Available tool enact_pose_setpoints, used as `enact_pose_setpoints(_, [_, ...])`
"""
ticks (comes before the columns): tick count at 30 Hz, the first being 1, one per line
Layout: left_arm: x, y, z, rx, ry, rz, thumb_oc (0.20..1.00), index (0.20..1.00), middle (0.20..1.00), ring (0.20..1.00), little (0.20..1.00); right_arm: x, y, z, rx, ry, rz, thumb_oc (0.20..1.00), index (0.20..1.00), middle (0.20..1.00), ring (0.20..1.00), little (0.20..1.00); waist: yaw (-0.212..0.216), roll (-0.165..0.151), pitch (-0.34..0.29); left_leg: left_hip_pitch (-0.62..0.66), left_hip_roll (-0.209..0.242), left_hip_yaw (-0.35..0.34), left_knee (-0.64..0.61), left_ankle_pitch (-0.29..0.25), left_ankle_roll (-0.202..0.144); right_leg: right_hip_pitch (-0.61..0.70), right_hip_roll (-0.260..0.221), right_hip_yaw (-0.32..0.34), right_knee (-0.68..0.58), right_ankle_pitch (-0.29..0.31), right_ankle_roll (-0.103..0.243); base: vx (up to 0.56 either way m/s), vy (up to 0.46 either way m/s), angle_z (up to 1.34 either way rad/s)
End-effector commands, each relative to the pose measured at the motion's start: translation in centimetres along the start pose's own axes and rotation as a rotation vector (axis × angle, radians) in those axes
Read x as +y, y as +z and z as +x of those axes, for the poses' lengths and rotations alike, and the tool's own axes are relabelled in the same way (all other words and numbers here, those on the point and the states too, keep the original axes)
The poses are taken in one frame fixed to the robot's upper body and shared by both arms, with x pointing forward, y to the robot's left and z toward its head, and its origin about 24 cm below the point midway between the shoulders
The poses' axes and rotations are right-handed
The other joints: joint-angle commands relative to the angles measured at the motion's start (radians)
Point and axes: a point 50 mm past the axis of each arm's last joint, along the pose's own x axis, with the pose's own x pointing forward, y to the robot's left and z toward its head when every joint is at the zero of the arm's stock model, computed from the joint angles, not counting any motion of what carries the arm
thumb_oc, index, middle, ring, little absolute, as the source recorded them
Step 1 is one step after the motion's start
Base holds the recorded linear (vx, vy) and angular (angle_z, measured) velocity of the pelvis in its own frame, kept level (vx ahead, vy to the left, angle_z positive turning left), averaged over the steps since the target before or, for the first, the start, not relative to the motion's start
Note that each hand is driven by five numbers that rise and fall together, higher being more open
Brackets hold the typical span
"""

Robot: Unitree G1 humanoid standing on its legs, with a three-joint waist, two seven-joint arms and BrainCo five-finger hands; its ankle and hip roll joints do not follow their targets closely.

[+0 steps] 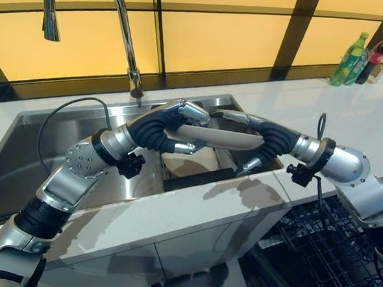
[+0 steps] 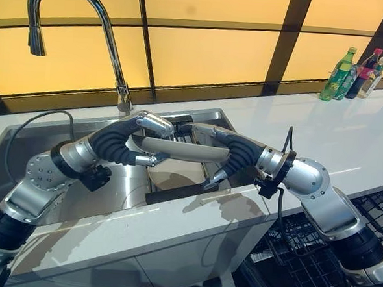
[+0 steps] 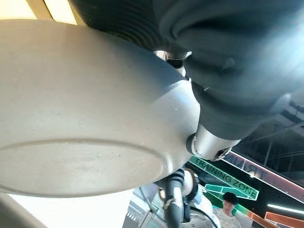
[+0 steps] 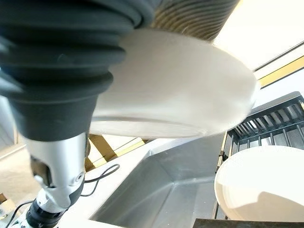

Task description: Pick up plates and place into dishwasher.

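Note:
A beige plate (image 1: 214,138) hangs level above the sink (image 1: 42,141), held by my left hand only. My left hand (image 1: 180,117) takes its left edge, fingers over the rim and thumb underneath. My right hand (image 1: 260,135) is still open around the right edge, fingers on top and thumb hanging below. The left wrist view looks up at the plate's underside (image 3: 80,118), and the right wrist view has the plate (image 4: 180,90) close by its dark cover. A second plate (image 1: 190,163) lies below on a dark rack in the basin, and this second plate (image 4: 266,185) is also in the right wrist view.
A tall curved faucet (image 1: 126,35) rises behind the sink. The white counter (image 1: 349,120) runs to the right, with three bottles (image 1: 362,59) at its far corner. The open dishwasher's black wire rack (image 1: 328,256) sits low at the right, beneath my right arm.

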Motion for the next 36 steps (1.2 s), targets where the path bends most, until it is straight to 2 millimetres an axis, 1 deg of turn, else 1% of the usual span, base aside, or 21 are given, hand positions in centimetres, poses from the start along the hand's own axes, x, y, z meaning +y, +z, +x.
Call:
enact_pose_setpoints(1, [1.5,2.0,0.6,-0.153,0.117,-0.003,0.200,0.200,0.200,0.200,0.200,-0.8,0.5,0.2,-0.037,-0.062,-0.015,1.000,1.000,1.000,1.000,1.000,0.035,0.002,-0.035,0.041,-0.029,-0.034,0.047,-0.141,0.043,-0.135,0.004,-0.021,0.114,0.038,0.018,0.03,0.009,0.01])
enact_pose_setpoints(5, [1.6,2.1,0.6,-0.156,0.127,-0.026,0.200,0.200,0.200,0.200,0.200,-0.7,0.4,0.2,-0.020,-0.072,-0.026,1.000,1.000,1.000,1.000,1.000,0.037,0.003,-0.034,0.044,-0.028,-0.035,0.045,-0.140,0.042,-0.131,0.005,-0.022,0.113,0.035,0.018,0.00,0.000,0.00])
enact_pose_setpoints(11, [1.3,2.0,0.6,-0.173,0.133,-0.074,0.200,0.200,0.200,0.200,0.200,-0.6,1.2,0.3,-0.084,-0.099,-0.012,1.000,1.000,1.000,1.000,1.000,0.040,-0.002,-0.028,0.044,-0.028,-0.040,0.050,-0.144,0.044,-0.132,0.005,-0.021,0.118,0.033,0.018,0.00,-0.008,0.08])
enact_pose_setpoints(12, [1.2,2.0,0.7,-0.177,0.134,-0.081,0.200,0.200,0.200,0.200,0.200,-0.6,1.3,0.5,-0.091,-0.104,-0.009,0.784,0.784,0.784,0.784,0.784,0.041,-0.002,-0.029,0.044,-0.028,-0.039,0.051,-0.145,0.044,-0.132,0.006,-0.021,0.118,0.032,0.017,0.01,-0.002,0.06])
enact_pose_setpoints(13, [1.0,2.0,0.8,-0.181,0.135,-0.085,0.200,0.200,0.200,0.200,0.200,-0.6,1.3,0.7,-0.098,-0.117,-0.005,0.332,0.332,0.332,0.332,0.332,0.043,-0.002,-0.028,0.044,-0.028,-0.040,0.052,-0.146,0.045,-0.131,0.006,-0.021,0.118,0.033,0.017,0.00,0.000,0.00])
enact_pose_setpoints(14, [0.8,2.0,0.9,-0.182,0.135,-0.092,0.200,0.200,0.200,0.200,0.200,-0.6,1.4,0.8,-0.110,-0.135,0.005,0.200,0.200,0.200,0.200,0.200,0.043,-0.002,-0.028,0.044,-0.029,-0.041,0.053,-0.146,0.045,-0.131,0.007,-0.020,0.118,0.033,0.016,0.00,0.000,0.00])
enact_pose_setpoints(20, [0.6,1.7,0.9,-0.173,0.146,-0.111,0.200,0.200,0.200,0.200,0.200,-0.4,1.3,1.0,-0.122,-0.156,0.047,0.200,0.200,0.200,0.200,0.200,0.041,-0.001,-0.032,0.043,-0.027,-0.034,0.053,-0.147,0.045,-0.132,0.009,-0.017,0.113,0.033,0.016,0.00,0.000,0.00])
enact_pose_setpoints(24, [0.7,1.7,0.8,-0.173,0.155,-0.114,0.200,0.200,0.200,0.200,0.200,-0.1,0.9,0.5,-0.101,-0.153,0.055,0.200,0.200,0.200,0.200,0.200,0.036,0.000,-0.033,0.044,-0.024,-0.029,0.051,-0.145,0.044,-0.130,0.011,-0.017,0.109,0.033,0.015,0.00,0.000,0.00])
enact_pose_setpoints(36, [0.7,1.6,0.8,-0.171,0.177,-0.117,0.200,0.200,0.200,0.200,0.200,-0.2,0.4,0.1,-0.088,-0.218,0.088,0.200,0.200,0.200,0.200,0.200,0.029,0.002,-0.031,0.046,-0.013,-0.017,0.050,-0.141,0.037,-0.124,0.021,-0.025,0.102,0.030,0.006,0.00,0.000,0.00])
